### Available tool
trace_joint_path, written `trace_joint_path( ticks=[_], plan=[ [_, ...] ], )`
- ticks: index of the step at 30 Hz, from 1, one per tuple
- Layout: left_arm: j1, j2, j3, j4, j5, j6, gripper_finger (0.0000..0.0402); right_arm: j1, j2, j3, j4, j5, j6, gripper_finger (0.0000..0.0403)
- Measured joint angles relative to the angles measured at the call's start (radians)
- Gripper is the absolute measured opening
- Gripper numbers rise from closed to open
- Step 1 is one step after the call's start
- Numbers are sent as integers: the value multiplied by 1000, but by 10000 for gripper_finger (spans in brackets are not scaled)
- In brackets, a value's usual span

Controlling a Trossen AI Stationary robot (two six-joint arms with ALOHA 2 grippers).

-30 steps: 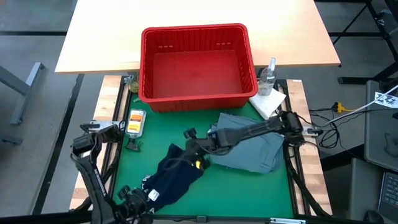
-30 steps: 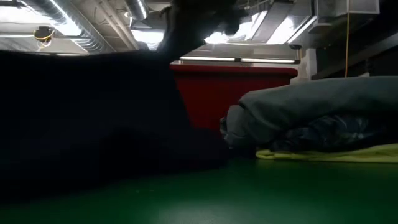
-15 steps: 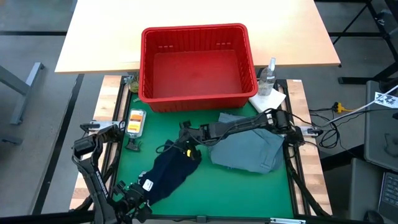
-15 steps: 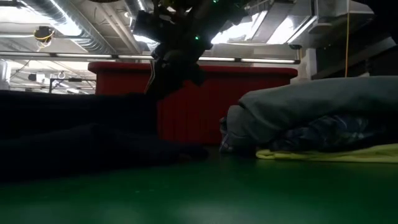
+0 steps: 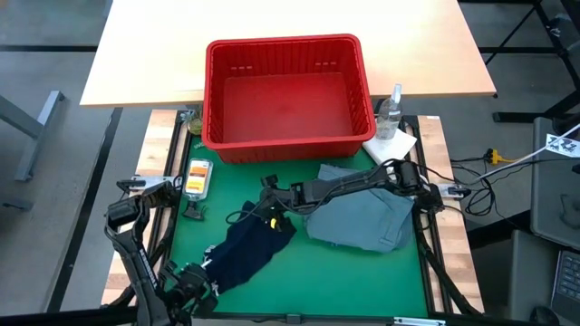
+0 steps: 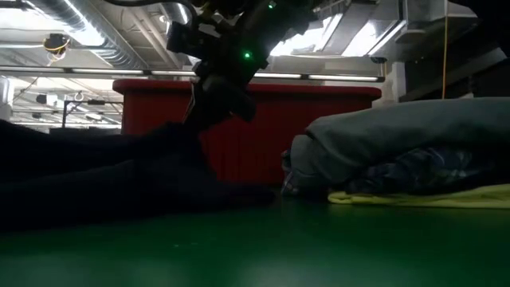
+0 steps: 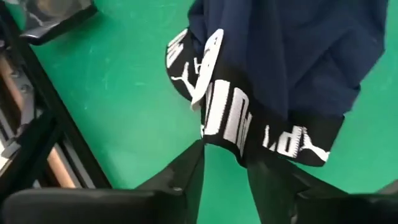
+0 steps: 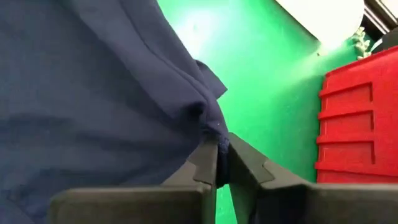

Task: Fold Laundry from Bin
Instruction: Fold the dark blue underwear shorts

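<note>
Left wrist view: PUMA-lettered waistband of dark navy garment (image 7: 280, 56) beside spread left hand (image 7: 225, 163).

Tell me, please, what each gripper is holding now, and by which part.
The right gripper pinches a bunched fold at one end of the dark navy garment. The left gripper stands open at its black lettered waistband, holding nothing.

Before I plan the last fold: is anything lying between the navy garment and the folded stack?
Nothing visible. Bare green mat separates the navy garment from the stack; only the right arm crosses above it. The right gripper pinches the garment's far end, and the left gripper is at its waistband.
</note>
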Motion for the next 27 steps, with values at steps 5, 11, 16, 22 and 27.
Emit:
trace_joint_path(
  ticks=[5,11,16,22,27],
  plan=[
    [0,0,0,-49,39,-55,132,0,0,0,4,31,-2,82],
    [-3,-1,-1,-77,106,-124,121,0,0,0,3,123,-2,146],
    [-4,-3,-1,-77,217,-155,101,1,-1,0,-3,119,-3,166],
    [-3,-3,-1,-77,387,-159,78,3,-1,13,-15,-64,3,167],
    [-4,-3,-1,-34,335,-155,60,10,-3,17,-7,-322,52,168]
  ],
)
